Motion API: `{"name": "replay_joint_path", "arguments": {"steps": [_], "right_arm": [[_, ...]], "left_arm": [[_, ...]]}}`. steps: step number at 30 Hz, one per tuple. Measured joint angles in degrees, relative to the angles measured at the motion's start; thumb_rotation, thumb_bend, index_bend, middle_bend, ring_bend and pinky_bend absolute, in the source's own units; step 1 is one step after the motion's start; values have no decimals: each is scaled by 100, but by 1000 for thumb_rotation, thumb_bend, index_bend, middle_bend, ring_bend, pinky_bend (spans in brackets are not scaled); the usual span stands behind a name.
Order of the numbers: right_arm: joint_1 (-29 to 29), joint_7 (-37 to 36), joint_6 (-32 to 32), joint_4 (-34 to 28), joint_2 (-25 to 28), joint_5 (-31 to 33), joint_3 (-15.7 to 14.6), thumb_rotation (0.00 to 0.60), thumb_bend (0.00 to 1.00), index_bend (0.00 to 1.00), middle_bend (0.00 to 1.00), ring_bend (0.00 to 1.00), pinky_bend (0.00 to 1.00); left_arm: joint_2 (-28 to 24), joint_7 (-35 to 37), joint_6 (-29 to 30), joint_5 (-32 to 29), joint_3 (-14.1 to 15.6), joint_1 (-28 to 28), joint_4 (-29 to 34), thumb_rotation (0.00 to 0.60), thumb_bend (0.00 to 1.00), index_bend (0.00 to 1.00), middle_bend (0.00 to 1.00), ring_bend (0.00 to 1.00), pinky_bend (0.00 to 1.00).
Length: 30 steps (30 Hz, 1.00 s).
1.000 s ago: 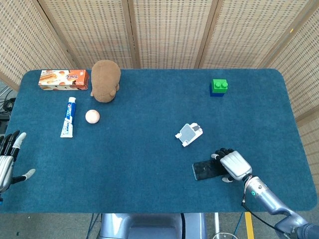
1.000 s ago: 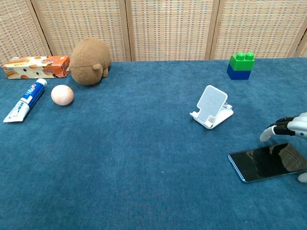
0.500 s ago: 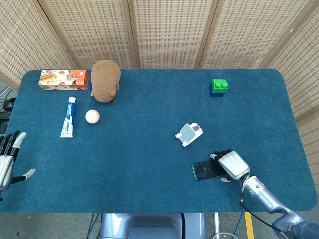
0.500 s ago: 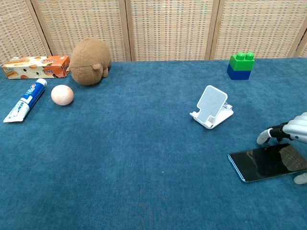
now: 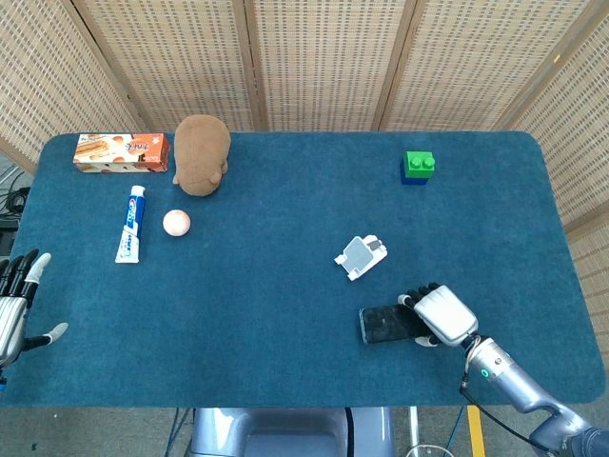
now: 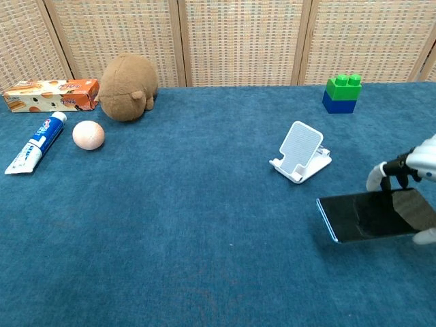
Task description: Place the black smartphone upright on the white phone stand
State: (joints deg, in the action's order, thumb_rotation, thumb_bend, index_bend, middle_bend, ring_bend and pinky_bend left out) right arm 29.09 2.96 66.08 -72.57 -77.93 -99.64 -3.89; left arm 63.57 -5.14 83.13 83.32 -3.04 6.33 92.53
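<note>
The black smartphone [image 5: 385, 325] [image 6: 371, 216] lies nearly flat, screen up, and looks lifted a little off the cloth. My right hand [image 5: 440, 315] [image 6: 412, 170] grips its right end, fingers over the far edge and thumb at the near edge. The white phone stand [image 5: 361, 256] [image 6: 300, 152] sits empty on the blue table, just beyond and left of the phone. My left hand [image 5: 14, 305] hangs off the table's left edge, fingers spread, holding nothing.
A green and blue block [image 5: 418, 167] [image 6: 343, 92] stands at the far right. At the far left are a brown plush toy [image 5: 201, 153], an orange box [image 5: 122, 151], a toothpaste tube [image 5: 130, 224] and a small pale ball [image 5: 176, 223].
The right hand has closed on the phone and shifted it slightly left and up from the cloth. The left hand has not moved.
</note>
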Motion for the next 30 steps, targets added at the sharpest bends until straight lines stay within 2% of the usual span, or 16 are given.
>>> {"name": "replay_joint_path", "arguments": {"steps": [5, 9, 16, 24, 30], "right_arm": [[159, 799, 47, -548, 334, 0, 288, 600, 357, 509, 529, 468, 444], [372, 1878, -142, -1065, 586, 176, 631, 600, 358, 509, 528, 468, 444], [777, 3807, -715, -1628, 810, 621, 1097, 600, 362, 509, 525, 468, 444], [1185, 5932, -1269, -2202, 841, 1564, 1473, 600, 363, 509, 518, 468, 444], [1543, 7559, -1435, -2451, 717, 2459, 1599, 600, 363, 509, 518, 468, 444]], "left_arm": [[-13, 24, -35, -27, -9, 17, 2, 600, 0, 0, 0, 0, 0], [-28, 51, -29, -26, -10, 14, 7, 600, 0, 0, 0, 0, 0], [-41, 83, -29, -16, -7, 16, 8, 600, 0, 0, 0, 0, 0], [-79, 171, -119, -50, -11, 50, -1, 600, 0, 0, 0, 0, 0], [-126, 263, -194, -87, -17, 79, -3, 600, 0, 0, 0, 0, 0]]}}
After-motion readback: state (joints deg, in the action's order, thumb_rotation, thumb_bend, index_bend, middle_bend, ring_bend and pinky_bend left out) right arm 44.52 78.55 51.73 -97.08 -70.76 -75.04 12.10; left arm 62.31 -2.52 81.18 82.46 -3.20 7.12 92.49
